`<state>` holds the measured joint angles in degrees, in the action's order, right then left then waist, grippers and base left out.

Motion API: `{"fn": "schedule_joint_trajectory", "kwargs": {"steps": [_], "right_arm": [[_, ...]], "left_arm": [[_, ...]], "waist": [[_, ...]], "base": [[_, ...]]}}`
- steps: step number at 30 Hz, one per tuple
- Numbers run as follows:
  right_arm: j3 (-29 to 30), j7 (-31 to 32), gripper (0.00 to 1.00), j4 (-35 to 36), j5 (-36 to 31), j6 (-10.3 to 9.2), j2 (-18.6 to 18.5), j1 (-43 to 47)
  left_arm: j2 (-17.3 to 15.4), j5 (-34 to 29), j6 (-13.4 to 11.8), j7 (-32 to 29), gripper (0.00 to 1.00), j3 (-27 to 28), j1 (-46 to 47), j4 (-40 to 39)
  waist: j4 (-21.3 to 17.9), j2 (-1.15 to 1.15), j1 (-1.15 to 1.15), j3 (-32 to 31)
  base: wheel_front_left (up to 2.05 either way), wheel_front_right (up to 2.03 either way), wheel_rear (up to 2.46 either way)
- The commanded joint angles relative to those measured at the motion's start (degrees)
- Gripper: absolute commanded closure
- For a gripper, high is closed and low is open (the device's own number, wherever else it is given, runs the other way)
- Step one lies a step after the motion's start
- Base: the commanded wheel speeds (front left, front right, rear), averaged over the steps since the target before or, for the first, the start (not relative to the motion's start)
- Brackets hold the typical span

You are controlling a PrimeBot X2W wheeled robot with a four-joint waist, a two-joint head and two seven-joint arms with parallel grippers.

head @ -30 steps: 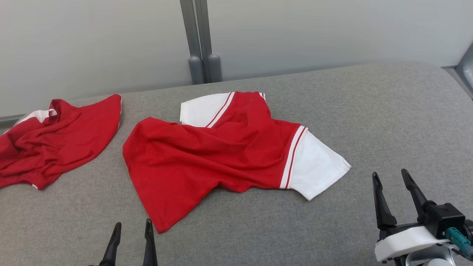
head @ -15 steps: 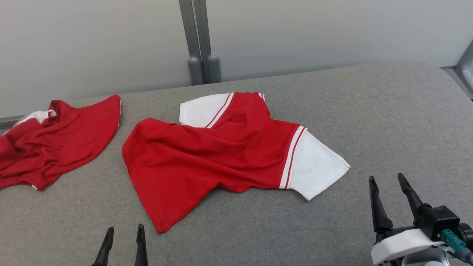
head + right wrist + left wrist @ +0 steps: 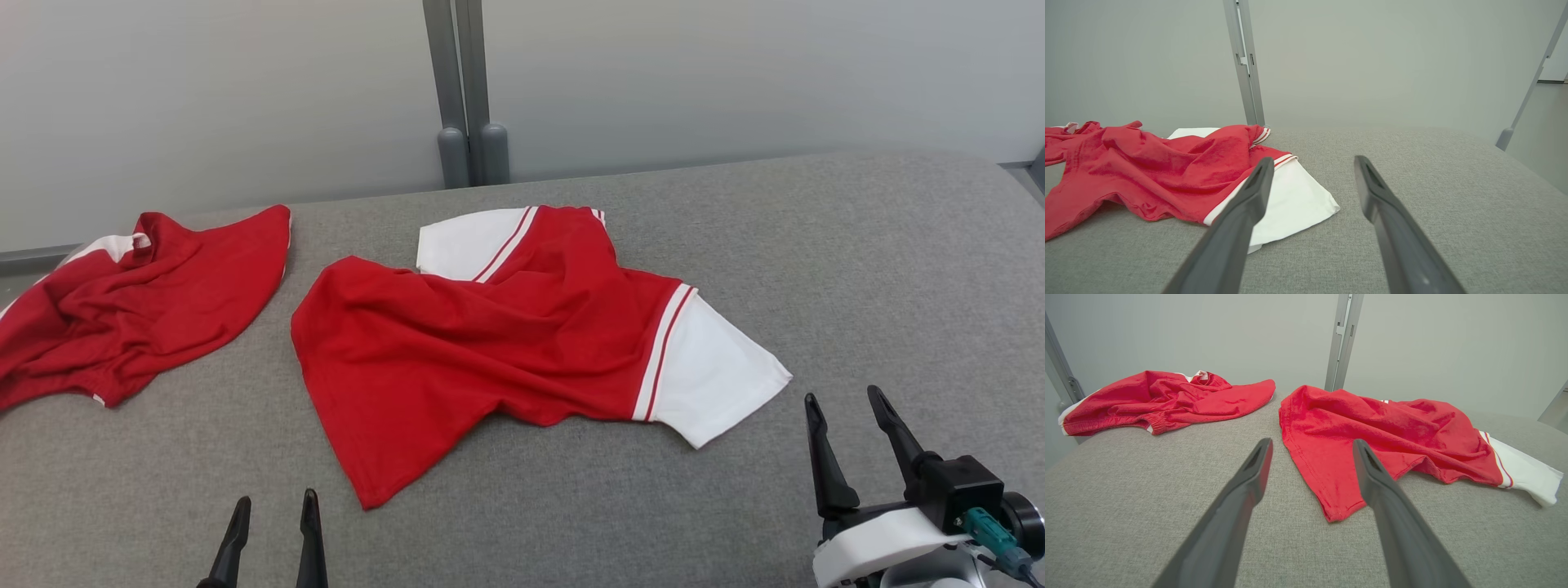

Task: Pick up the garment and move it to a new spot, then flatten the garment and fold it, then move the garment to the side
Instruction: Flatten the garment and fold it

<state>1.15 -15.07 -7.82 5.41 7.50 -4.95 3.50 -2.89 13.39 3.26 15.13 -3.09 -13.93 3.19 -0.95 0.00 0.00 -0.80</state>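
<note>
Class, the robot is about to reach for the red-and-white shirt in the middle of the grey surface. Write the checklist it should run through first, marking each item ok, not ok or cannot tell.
1. Left gripper open and empty: ok.
2. Right gripper open and empty: ok.
3. Middle shirt lying flat: not ok, it is wrinkled and bunched.
4. Shirt apart from the second red garment: ok, a strip of grey surface shows between them.
5. Edges to grasp: ok, the hem corner lies just ahead of the left gripper and the white sleeve just ahead of the right.
6. Shirt front or back facing up: cannot tell.
</note>
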Motion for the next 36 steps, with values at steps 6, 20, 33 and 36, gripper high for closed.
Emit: {"fn": "schedule_joint_trajectory", "kwargs": {"steps": [6,20,33,36], "right_arm": [[-1.11,-0.16,0.00,-1.07,0.97,-0.02,-0.17,-0.10],[-8.62,13.61,0.00,-25.02,0.87,-0.02,-7.02,-23.61],[-12.28,21.14,0.60,-44.59,-0.47,0.10,-6.54,-31.97],[-14.47,21.08,1.00,-45.67,3.80,0.17,-6.52,-31.64]], "left_arm": [[-0.02,0.38,-0.47,0.02,0.00,-0.32,1.64,-0.21],[-0.13,6.85,-1.38,-14.06,0.00,-8.58,18.92,18.79],[-0.11,14.22,-2.12,-18.59,0.63,-14.71,26.93,30.95],[0.33,15.08,-0.63,-19.94,1.00,-16.40,26.36,32.39]], "waist": [[0.10,0.00,0.00,0.48],[2.82,0.00,0.00,8.79],[4.29,0.00,0.00,12.96],[3.65,0.00,0.00,12.48]], "base": [[0.00,0.00,0.00],[0.00,0.00,0.00],[0.00,0.00,0.00],[0.00,0.00,0.00]]}}
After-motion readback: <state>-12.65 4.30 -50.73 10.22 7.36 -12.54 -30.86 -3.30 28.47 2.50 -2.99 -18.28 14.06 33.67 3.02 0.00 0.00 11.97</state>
